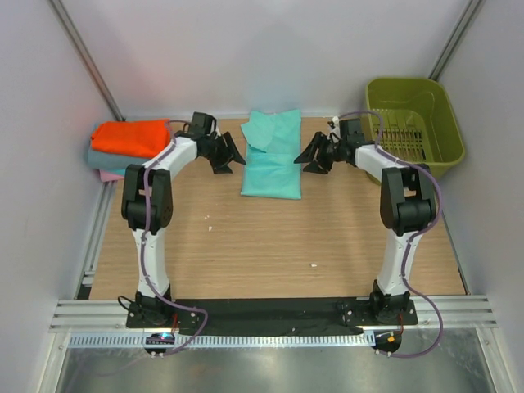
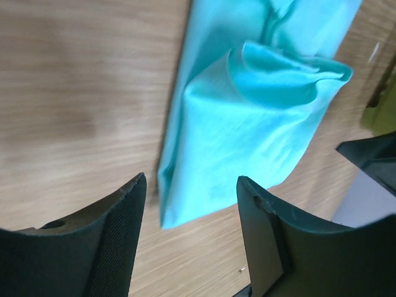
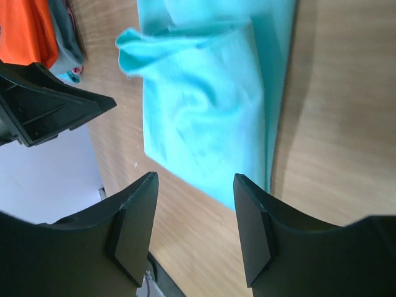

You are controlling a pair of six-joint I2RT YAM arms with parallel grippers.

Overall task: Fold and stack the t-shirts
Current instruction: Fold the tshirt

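Wooden table (image 1: 270, 237) in the overhead view, with the mint-green shirt (image 1: 272, 155) lying on it at upper middle, folded into a narrow strip. The left gripper (image 1: 233, 154) sits just off its left edge and the right gripper (image 1: 309, 155) just off its right edge. Both have their jaws spread and nothing in them. At upper left there's a pile with the orange shirt (image 1: 131, 137) on top, the grey-teal shirt (image 1: 100, 157) under it and the pink shirt (image 1: 110, 174) at the bottom. The green basket (image 1: 401, 98) is in the upper right corner.

Left wrist view: the left gripper (image 2: 192, 182) is at the bottom of the frame, released. The mint-green shirt (image 2: 247, 124) runs from the gap up to the upper right, its top layer puffed and rumpled, flat on the table (image 2: 74, 93), not pinched.

Right wrist view: the right gripper (image 3: 195, 179) is also let go. The mint-green shirt (image 3: 204, 105) fills the upper middle. The left gripper (image 3: 49, 102) is the dark shape at the left edge, and the orange shirt (image 3: 25, 31) and grey-teal shirt (image 3: 65, 37) peek in at upper left.
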